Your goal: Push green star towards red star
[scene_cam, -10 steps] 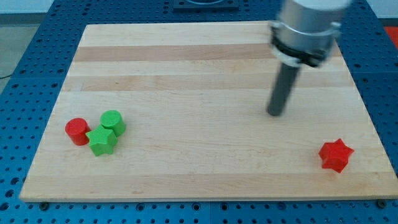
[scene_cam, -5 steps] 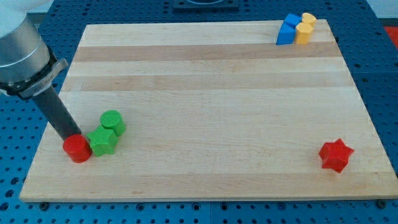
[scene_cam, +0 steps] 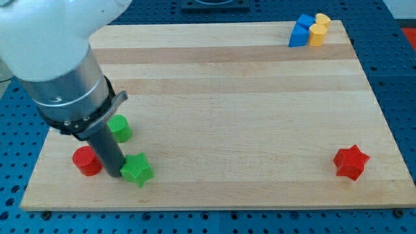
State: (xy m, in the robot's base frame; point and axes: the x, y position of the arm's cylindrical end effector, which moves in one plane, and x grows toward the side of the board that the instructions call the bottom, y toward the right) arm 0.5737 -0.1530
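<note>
- Wooden board (scene_cam: 221, 78) on a blue perforated table (scene_cam: 403, 78); light striped planks, blocks sit near its edges
- blue block (scene_cam: 299, 31) and yellow block (scene_cam: 317, 30) touching each other at the board's 1 o'clock corner, well apart from everything else
- red star (scene_cam: 351, 162) alone at about 4 o'clock on the board, near the view's right edge
- green star (scene_cam: 137, 169) at about 7 o'clock on the board, near the view's bottom edge; well apart from the red star, which lies at its 3 o'clock
- bare wood between the two stars, no block on that line
- green cylinder (scene_cam: 119, 128) at roughly 11 o'clock of the green star, near but not touching it, partly hidden behind the arm
- red cylinder (scene_cam: 86, 160) at 9 o'clock of the green star, just beside the rod on its other side
- my tip (scene_cam: 112, 173) is down on the board, against the green star's 9 o'clock side, between the red cylinder and the green star
- plain rod, no jaws; grasps nothing, only contact looks to be with the green star; cannot tell if it also touches the red cylinder
- big grey arm housing (scene_cam: 58, 65) covers the board's 9 to 10 o'clock area
</note>
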